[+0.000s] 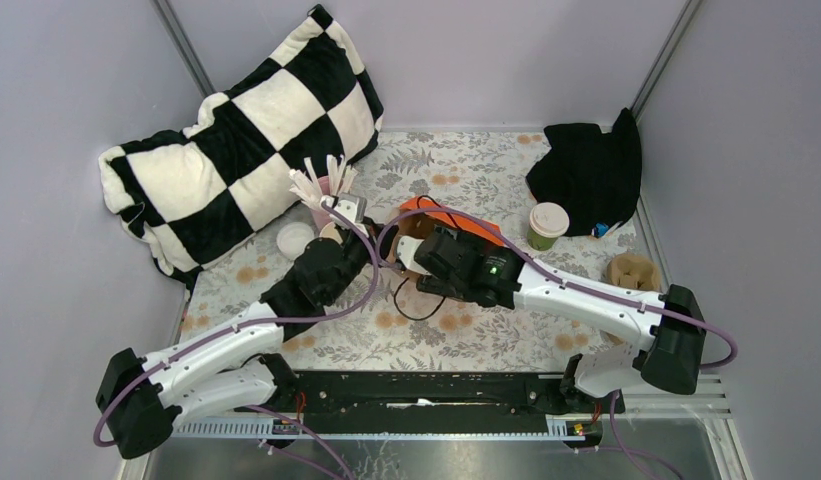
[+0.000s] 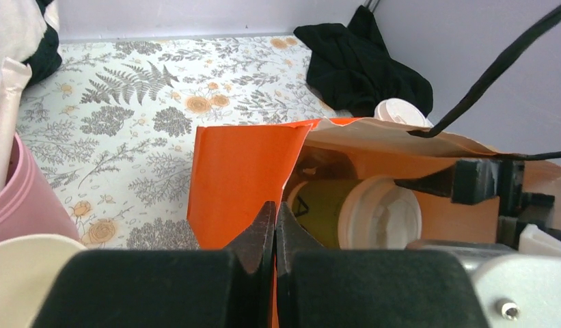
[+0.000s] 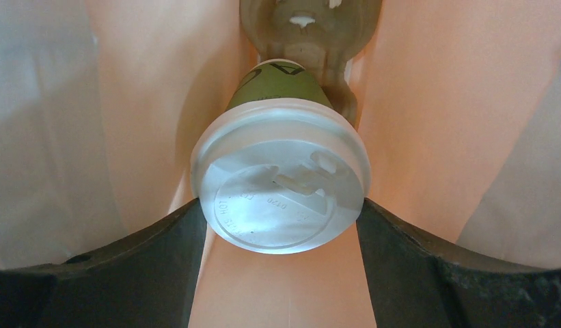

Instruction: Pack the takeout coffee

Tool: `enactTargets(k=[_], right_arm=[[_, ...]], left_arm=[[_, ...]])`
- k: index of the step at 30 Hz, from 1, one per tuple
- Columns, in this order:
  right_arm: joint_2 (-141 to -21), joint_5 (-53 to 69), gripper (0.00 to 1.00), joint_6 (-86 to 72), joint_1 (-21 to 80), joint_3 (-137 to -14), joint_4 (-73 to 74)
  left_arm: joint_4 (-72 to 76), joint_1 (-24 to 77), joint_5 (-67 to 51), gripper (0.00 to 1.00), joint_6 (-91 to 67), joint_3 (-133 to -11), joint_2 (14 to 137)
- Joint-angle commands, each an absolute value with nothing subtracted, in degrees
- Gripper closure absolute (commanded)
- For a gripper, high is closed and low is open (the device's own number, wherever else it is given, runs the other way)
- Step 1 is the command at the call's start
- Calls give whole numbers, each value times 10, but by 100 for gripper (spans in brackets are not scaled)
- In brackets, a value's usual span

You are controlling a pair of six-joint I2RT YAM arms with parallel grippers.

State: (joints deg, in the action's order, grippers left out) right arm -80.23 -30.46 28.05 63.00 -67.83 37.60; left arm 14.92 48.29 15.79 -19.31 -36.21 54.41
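1. Top: found left claw (image 1: 374, 238) and right claw (image 1: 406, 250) meeting at bag (image 1: 466, 218). Second cup (image 1: 548, 226) seen upright on table, well right of both.
2. Left wrist: noted left claw (image 2: 274, 229) clenched on bag (image 2: 240, 167) edge. Cup (image 2: 373, 213) sighted inside bag, just ahead and right.
3. Right wrist: confirmed right claw (image 3: 281, 229) grasping cup (image 3: 281, 181) by its lid, inside bag (image 3: 428, 102).

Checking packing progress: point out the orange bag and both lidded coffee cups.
Orange paper bag (image 2: 240, 174): left wrist view, outer wall.
Bagged lidded cup (image 3: 281, 181): right wrist view, white lid.
Unbagged lidded cup (image 1: 548, 220): top external view, lid.
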Motion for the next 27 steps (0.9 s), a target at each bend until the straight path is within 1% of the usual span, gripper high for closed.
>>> enactTargets(k=[1,10,14,16,19,22,24,27], right_arm=[[-789,-319,38,301,626,-661,286],[-733,-267,39,323,587,-619,256],[-730,-244,40,331,582,-637,322],[-727,-237,40,336,579,-632,329],[-740,-240,40,334,577,-630,322],[-775,-238,41,331,577,-660,326],[-794,-253,42,340,577,-674,324],[-802,-276,42,345,572,-663,323]], left_arm=[[165,493,143,100,-195,-339,518],[132,504,147,100,-192,-292,474],[123,504,153,100,-191,-287,462],[125,504,149,100,-198,-285,463],[130,505,134,100,-207,-285,468],[132,508,129,100,-213,-285,470],[131,510,127,100,-214,-286,471],[124,512,131,100,-216,-287,472]])
